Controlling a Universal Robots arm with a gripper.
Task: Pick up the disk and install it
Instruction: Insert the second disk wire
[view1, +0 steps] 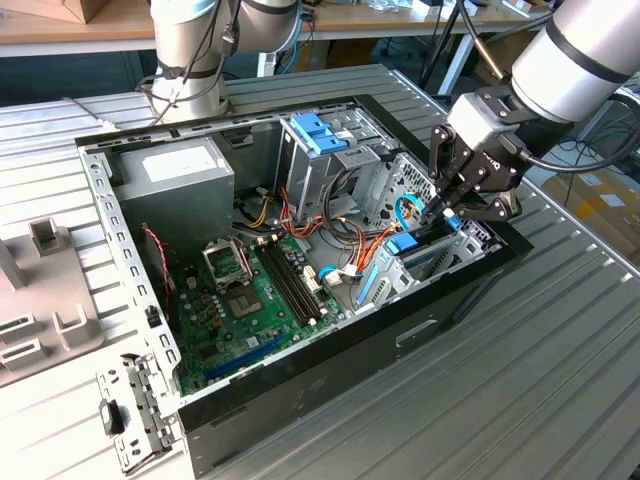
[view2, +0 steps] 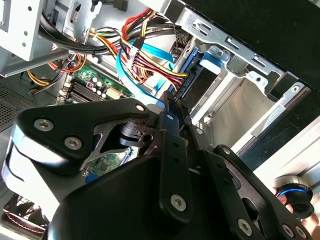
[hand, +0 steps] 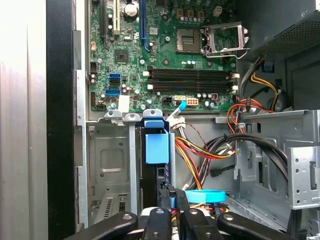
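The disk (hand: 149, 182) stands on edge in a bay of the open computer case (view1: 330, 345), at the corner on the exterior view's right. It shows as a dark slim slab under a light-blue tab (hand: 156, 147). In the exterior view the disk (view1: 428, 256) sits low between metal bay walls. My gripper (view1: 447, 213) hangs just over its end, fingers together and shut. In both wrist views the gripper (hand: 173, 192) (view2: 169, 97) points down at the slab's edge. Whether the tips touch it I cannot tell.
Red, yellow and black cables (hand: 200, 150) crowd right beside the bay, with a blue ribbon loop (hand: 205, 196). An unfilled metal bay (hand: 112, 160) lies on the disk's other side. Motherboard (view1: 250, 290), grey power supply (view1: 175, 175) and drive cage (view1: 320, 135) fill the case.
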